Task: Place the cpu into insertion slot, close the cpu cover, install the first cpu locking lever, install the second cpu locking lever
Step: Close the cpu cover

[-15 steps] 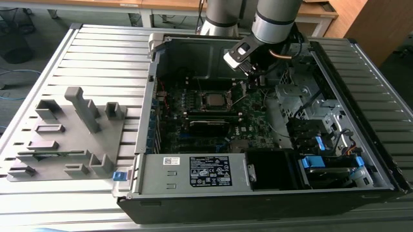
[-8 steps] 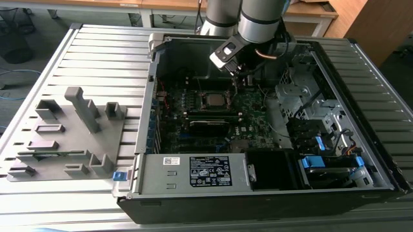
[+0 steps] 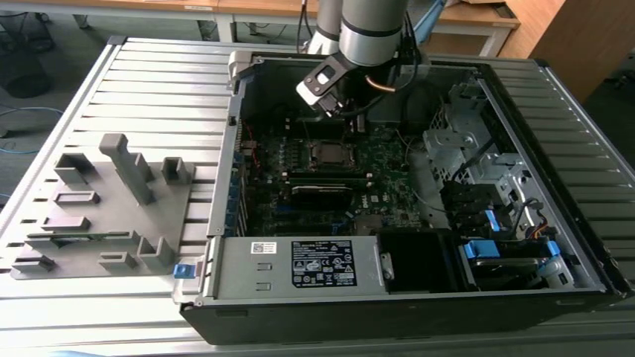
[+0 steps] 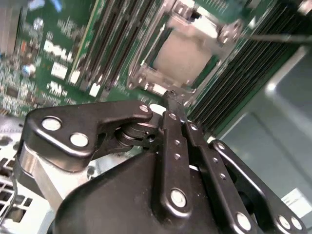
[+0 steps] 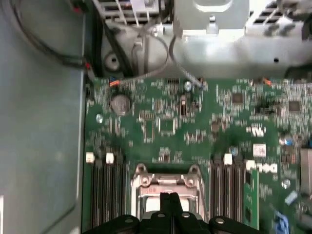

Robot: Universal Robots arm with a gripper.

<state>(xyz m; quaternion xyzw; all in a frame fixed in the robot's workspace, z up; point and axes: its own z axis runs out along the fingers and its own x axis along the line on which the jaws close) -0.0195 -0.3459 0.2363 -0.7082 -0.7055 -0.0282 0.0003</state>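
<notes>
The insertion slot (image 3: 331,154) sits mid-board inside the open computer case. In the second wrist view the cpu (image 4: 184,52) lies in it, its dull grey top showing through the window of the silver cpu cover (image 4: 146,74), which lies flat around it. My gripper (image 4: 171,95) hangs just above the socket's near edge with its black fingers (image 4: 174,141) pressed together and nothing between them. The first wrist view shows the same fingertips (image 5: 169,197) over the cover (image 5: 165,181). A thin dark rod (image 4: 278,37) runs beside the socket. In the exterior view the gripper (image 3: 335,111) is slightly behind the slot.
Long black memory slots (image 5: 105,195) flank the socket on both sides. A labelled grey power-supply box (image 3: 297,264) fills the case's front. Drive cages and cables (image 3: 476,163) crowd the exterior view's right. A grey fixture (image 3: 100,208) lies on the slatted table at that view's left.
</notes>
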